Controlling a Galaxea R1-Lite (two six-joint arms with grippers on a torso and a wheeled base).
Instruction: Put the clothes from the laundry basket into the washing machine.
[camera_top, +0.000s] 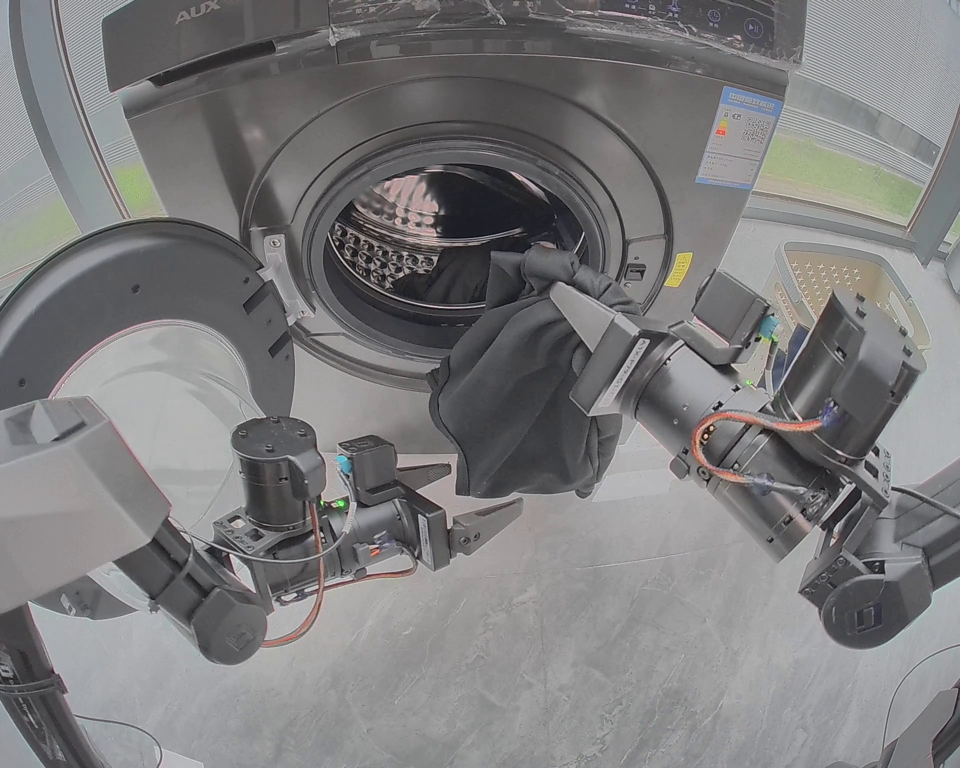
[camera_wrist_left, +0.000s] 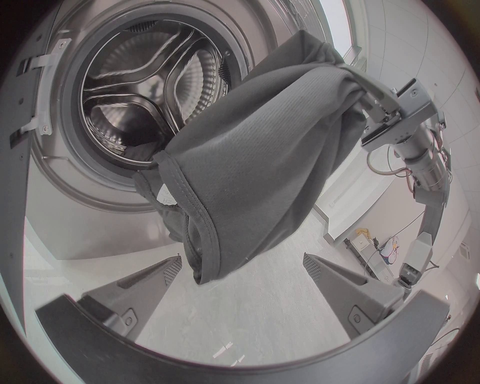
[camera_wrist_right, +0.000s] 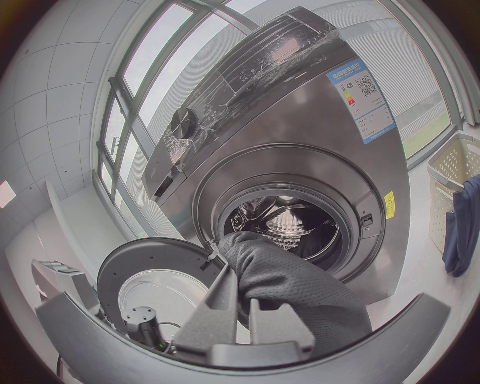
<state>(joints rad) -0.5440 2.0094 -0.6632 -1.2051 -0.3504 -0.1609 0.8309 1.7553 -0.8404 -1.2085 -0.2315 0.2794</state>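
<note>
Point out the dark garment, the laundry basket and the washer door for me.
dark garment (camera_top: 520, 400): head view, middle of the hanging cloth.
laundry basket (camera_top: 850, 268): head view, its perforated inner wall.
washer door (camera_top: 130, 280): head view, dark outer ring of the open door.

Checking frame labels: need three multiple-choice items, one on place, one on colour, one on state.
1. Where is the dark garment? A folded on a shelf; B hanging from the right gripper at the opening of the washer; C on top of the washer.
2. What colour is the cloth draped over the basket? A red; B white; C blue.
3. The left gripper is: A open; B shut on a sock; C shut on a towel.
Key: B, the gripper pinches it before the opening; C, blue fabric hangs over it; A, its fingers stand apart, holding nothing.
</note>
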